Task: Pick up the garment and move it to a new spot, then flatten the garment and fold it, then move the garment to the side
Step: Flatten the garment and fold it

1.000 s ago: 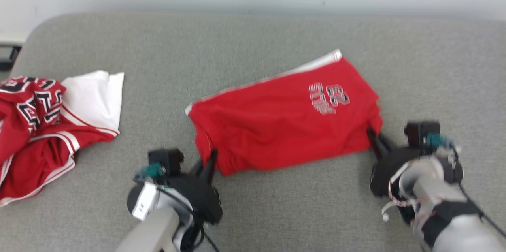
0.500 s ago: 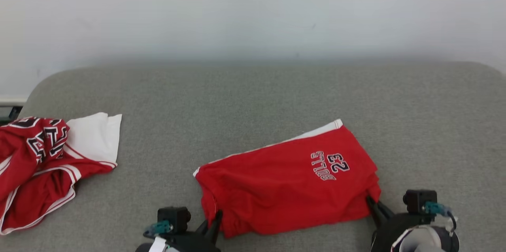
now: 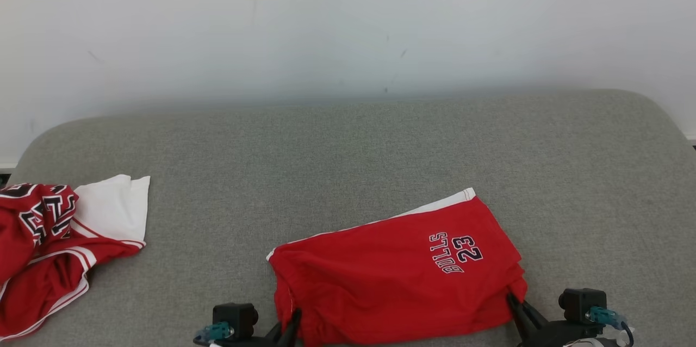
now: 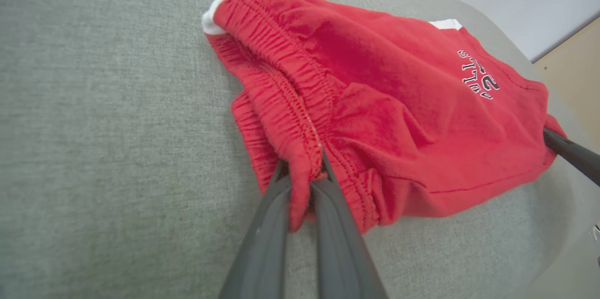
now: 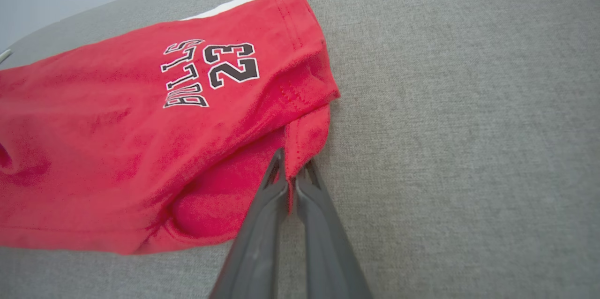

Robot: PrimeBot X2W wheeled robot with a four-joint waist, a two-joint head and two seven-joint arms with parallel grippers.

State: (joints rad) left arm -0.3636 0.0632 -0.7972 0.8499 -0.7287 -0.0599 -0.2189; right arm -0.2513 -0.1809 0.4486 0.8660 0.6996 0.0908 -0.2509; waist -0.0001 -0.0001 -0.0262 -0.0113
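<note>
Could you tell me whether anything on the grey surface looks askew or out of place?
The red shorts lie skewed and unevenly folded: an under layer pokes out past the hem at the right gripper, and the waistband bunches at the left gripper. A crumpled red-and-white garment sits heaped at the far left.

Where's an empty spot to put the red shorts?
Bare grey cushion runs between the red shorts and the wall, and right of the shorts to the cushion's edge. The far left is crowded by the red-and-white clothes pile.
</note>
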